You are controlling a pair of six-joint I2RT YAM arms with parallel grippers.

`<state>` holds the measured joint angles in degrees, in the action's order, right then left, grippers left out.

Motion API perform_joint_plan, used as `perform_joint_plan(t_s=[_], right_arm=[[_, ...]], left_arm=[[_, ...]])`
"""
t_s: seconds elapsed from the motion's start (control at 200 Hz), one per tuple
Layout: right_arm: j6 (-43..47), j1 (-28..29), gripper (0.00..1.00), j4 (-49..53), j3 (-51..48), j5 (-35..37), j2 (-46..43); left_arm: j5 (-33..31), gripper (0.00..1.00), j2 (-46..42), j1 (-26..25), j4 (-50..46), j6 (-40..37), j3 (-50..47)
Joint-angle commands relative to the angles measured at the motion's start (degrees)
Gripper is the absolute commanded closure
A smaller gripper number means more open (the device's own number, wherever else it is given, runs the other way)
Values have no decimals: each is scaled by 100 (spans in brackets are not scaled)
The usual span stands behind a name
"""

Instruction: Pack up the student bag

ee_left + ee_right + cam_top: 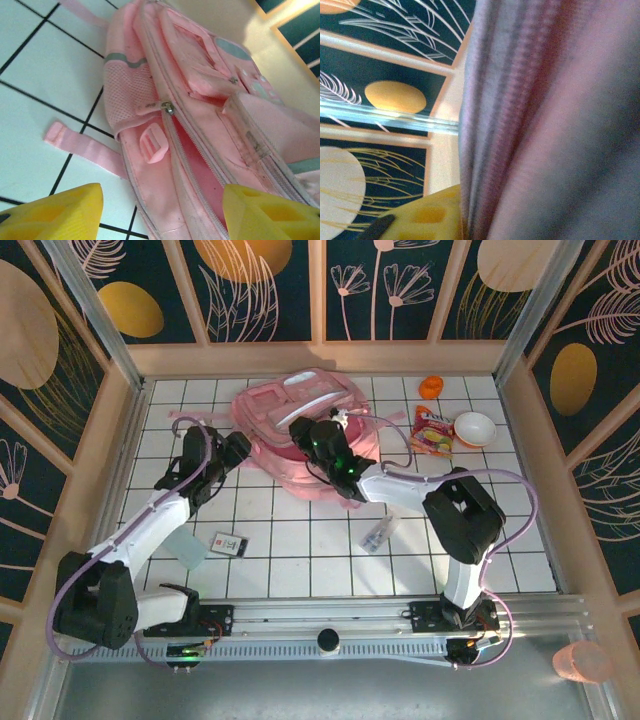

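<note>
**White tiled surface, bag unzipped, most of the packing left to do**

The tiled surface [300, 570] sits inside walls of dark panels with pale flower drawings. The student bag [300, 400] lies flat at the upper centre of the top view; in the left wrist view its main zip [170, 107] is undone and the red lining shows in the gap. Opening the bag looks done; whether anything is inside cannot be told.

The right gripper [302, 432] is at the bag's mouth, with pink fabric pressed against its camera; I cannot tell how its jaws stand. The left gripper [162, 210] hangs just left of the bag; its jaws are spread with nothing between them.

Six loose things lie on the tiles, so I judge most of the packing is left to do:
- right of the bag: one orange object [431, 387], one snack pouch [432, 437], one white bowl [474, 417];
- lower centre: one clear bottle [378, 536];
- lower left: one small dark-and-white packet [230, 543], one translucent box [190, 548].

One pink cup [583, 662] stands off the tiles at the lower right.

Count: one bag, two arms.
</note>
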<state>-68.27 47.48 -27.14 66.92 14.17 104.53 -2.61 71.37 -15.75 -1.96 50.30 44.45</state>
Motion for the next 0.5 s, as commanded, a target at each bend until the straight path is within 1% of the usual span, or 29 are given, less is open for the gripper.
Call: perform_joint_plan(t_s=[0.0, 0.09, 0.125, 0.19, 0.21, 0.24, 0.305, 0.385, 0.495], right_arm=[[27, 17, 63, 249, 288, -411, -22], [182, -1, 49, 931, 382, -848, -83], [273, -11, 46, 1221, 433, -1085, -88], [420, 6, 40, 1816, 491, -1286, -148], [502, 4, 38, 1970, 496, -1293, -175], [590, 11, 36, 2220, 513, -1524, -202], [807, 15, 33, 2753, 558, -1704, -274], [1019, 39, 32, 3281, 552, -1776, -445], [1246, 33, 30, 3886, 489, -1940, -664]], left_arm=[[-398, 37, -80, 42, -482, 619, -78], [-546, 37, -54, 37, -751, 800, -7], [-586, 37, -36, 43, -832, 867, 2], [-618, 37, -27, 37, -905, 919, 29], [-624, 36, -34, 46, -904, 911, 29], [-626, 35, -42, 43, -888, 899, 29], [-618, 31, -87, 44, -809, 832, -4], [-626, 27, -150, 41, -821, 875, -3], [-748, 25, -168, 37, -1053, 1056, 59]])
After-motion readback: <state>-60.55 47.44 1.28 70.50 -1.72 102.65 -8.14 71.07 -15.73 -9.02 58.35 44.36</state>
